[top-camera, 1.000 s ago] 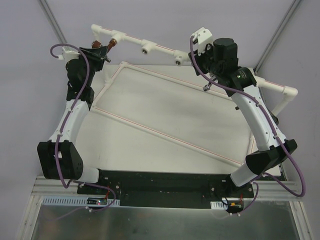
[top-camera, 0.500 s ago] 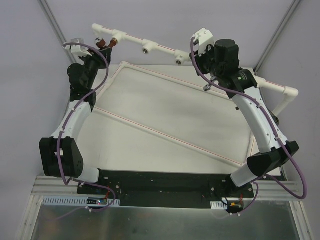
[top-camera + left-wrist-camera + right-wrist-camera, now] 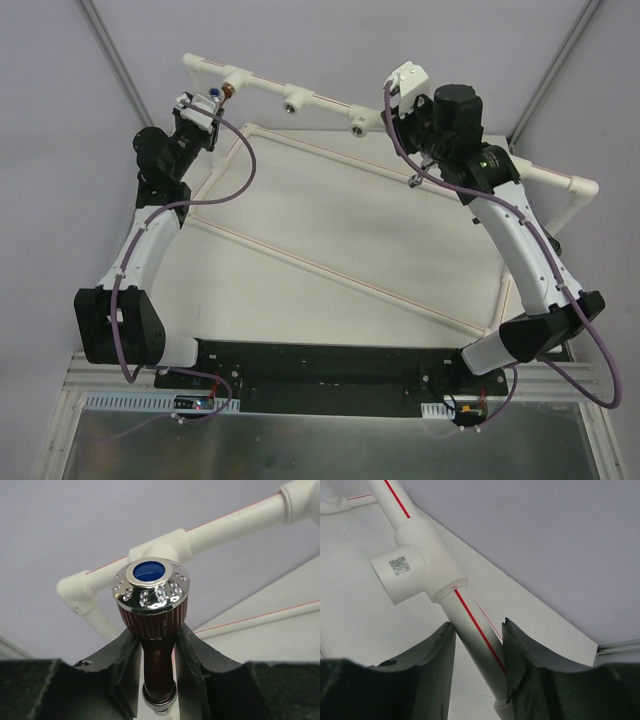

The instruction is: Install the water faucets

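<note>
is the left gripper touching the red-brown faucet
Touching. The left wrist view shows the left gripper with both fingers pressed against the dark stem of the reddish-brown faucet, no gap on either side.

— Anything to read here?
— Just one mark: a QR code (image 3: 400,565), printed in black on the side branch of the white tee (image 3: 427,545), seen from the right wrist.
— Any letters or digits beside it?
— None that I can make out; it is a small square of black cells.
— And from above?
— Any print there is too small to tell.
</note>
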Tool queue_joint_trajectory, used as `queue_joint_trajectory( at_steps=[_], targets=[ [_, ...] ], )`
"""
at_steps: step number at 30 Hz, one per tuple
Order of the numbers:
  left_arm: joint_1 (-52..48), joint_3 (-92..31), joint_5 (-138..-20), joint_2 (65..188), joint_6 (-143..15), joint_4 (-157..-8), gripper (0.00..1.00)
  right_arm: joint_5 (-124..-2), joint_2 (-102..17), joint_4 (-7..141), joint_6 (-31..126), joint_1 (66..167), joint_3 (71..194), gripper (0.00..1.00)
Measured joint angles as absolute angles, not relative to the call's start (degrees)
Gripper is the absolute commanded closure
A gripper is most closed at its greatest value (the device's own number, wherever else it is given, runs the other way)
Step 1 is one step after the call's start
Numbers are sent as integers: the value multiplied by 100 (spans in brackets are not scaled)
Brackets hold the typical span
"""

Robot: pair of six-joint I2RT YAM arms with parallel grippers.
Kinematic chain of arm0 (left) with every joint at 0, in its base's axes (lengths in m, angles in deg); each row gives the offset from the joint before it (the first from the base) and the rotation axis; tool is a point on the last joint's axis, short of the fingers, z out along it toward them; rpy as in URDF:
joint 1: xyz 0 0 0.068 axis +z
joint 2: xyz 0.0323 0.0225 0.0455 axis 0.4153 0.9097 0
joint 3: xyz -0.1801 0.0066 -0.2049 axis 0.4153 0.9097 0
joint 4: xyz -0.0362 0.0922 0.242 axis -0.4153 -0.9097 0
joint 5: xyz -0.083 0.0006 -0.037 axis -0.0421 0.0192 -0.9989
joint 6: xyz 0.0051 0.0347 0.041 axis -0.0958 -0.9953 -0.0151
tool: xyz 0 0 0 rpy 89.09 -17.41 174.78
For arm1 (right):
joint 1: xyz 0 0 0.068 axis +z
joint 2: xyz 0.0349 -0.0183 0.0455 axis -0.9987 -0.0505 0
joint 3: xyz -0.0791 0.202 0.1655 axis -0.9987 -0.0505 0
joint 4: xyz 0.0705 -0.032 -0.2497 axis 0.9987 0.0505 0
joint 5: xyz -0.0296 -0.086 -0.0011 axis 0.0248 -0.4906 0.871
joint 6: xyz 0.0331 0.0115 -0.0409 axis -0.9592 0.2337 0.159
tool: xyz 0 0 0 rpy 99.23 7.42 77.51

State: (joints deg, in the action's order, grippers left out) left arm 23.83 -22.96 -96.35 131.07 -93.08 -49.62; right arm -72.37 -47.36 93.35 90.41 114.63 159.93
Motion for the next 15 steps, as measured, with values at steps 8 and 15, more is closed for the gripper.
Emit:
queue_joint_trajectory(
  at_steps=[8,15],
  targets=[
    [2300,-2561,-9703,12880,-11144,-6127,59,-7193,-4609,9337,8958,11498,15938,100],
    [2225,-2266,-9755,12596,-11288,-6199,32,-7169,-4545,9407,8907,11537,15938,100]
  ],
)
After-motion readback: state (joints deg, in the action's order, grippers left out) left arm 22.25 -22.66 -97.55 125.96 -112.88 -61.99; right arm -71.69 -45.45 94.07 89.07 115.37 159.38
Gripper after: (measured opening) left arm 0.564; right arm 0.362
